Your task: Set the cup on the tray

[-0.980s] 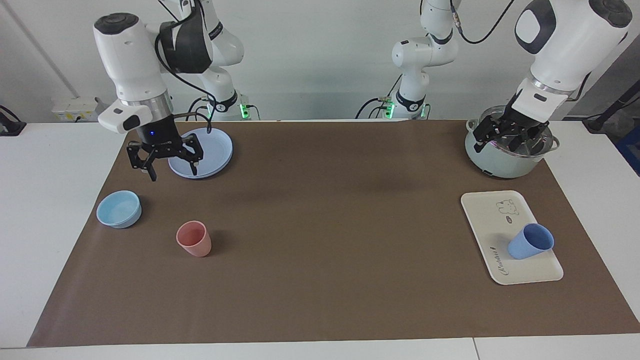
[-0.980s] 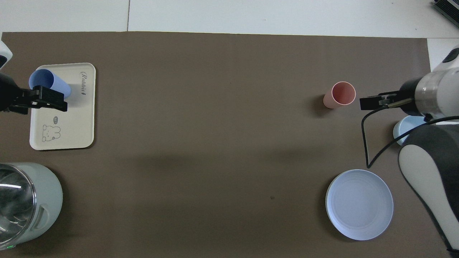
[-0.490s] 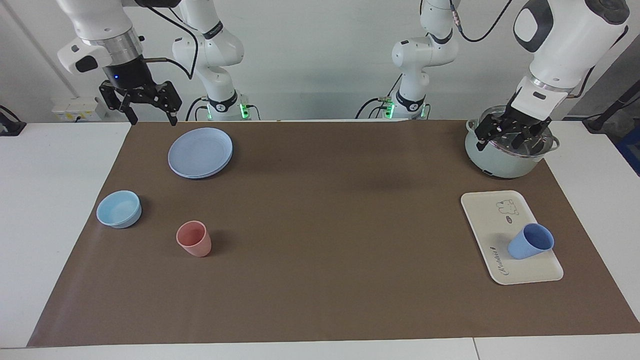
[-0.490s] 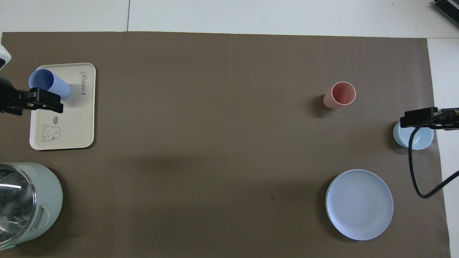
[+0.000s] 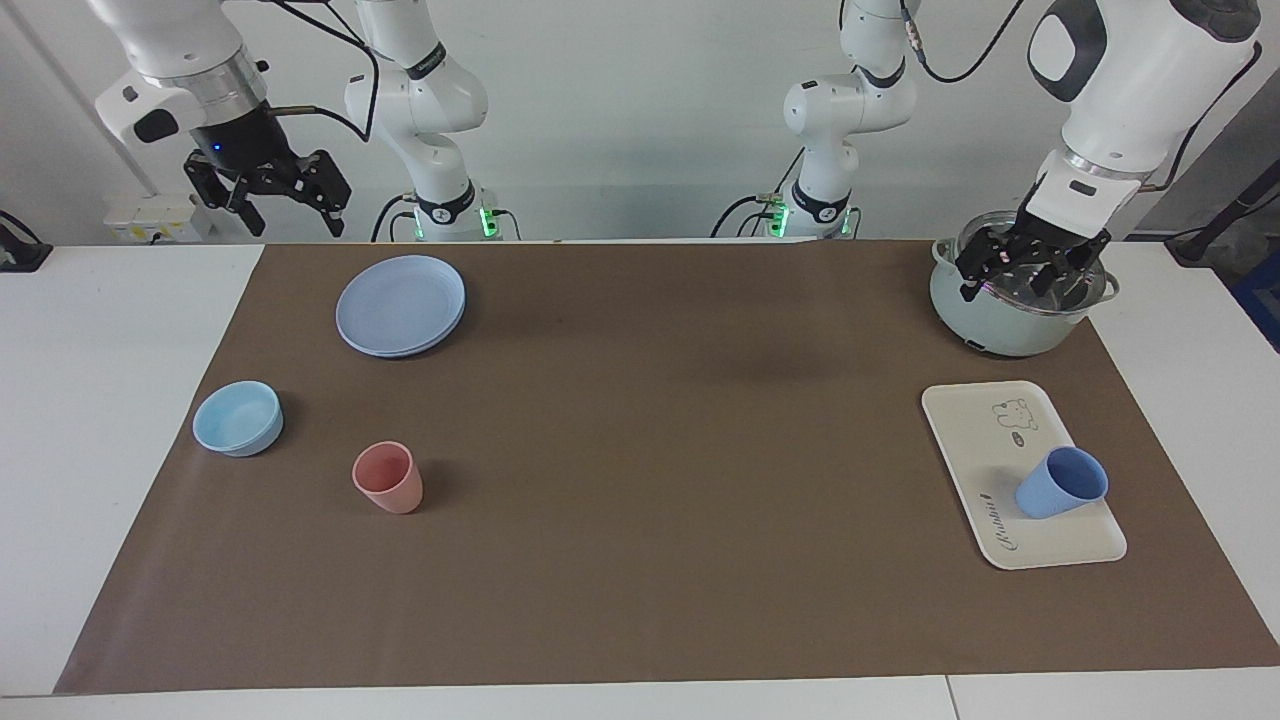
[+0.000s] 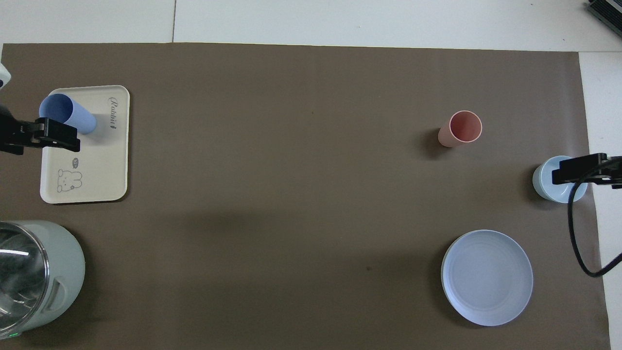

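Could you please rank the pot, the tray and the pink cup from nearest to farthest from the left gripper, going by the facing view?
From the left gripper:
1. Pot, directly behind it in that view.
2. Tray, farther from the robots than the pot.
3. Pink cup, toward the right arm's end.

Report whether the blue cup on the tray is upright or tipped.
Upright: the periwinkle-blue plastic cup stands on its base, mouth up, on the cream rectangular tray.

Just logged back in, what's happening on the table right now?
The small periwinkle-blue plastic cup stands on the flat cream-white rectangular tray, and nothing holds it. The left hand hangs open high up near the tray. The right hand is raised, open, at its own end of the table.
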`<state>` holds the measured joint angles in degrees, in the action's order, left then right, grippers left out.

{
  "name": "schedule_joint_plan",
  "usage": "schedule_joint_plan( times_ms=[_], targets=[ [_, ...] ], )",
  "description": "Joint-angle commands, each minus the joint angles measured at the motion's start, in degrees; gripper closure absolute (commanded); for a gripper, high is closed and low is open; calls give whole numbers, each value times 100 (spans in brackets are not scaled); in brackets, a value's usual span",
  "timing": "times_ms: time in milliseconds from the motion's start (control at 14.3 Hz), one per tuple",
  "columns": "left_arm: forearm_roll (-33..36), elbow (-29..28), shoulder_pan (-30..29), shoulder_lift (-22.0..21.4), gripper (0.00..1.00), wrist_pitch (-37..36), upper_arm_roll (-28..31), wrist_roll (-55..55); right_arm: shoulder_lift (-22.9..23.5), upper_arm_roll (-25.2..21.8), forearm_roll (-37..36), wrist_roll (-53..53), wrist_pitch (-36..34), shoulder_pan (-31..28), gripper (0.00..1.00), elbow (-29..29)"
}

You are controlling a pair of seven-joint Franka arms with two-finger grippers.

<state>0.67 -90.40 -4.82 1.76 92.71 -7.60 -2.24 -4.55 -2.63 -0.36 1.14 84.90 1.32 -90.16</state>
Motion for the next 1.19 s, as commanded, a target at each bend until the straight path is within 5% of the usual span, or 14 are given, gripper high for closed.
schedule_joint_plan(
  times_ms=[0,1120],
  targets=[
    [109,-382,34,-237,0,212,4,31,165,26,-219,-263,113,-53,0,70],
    [65,31,69,-369,0,-166,-31,-48,42,44,106,-140,79,-61,0,-133]
  ],
)
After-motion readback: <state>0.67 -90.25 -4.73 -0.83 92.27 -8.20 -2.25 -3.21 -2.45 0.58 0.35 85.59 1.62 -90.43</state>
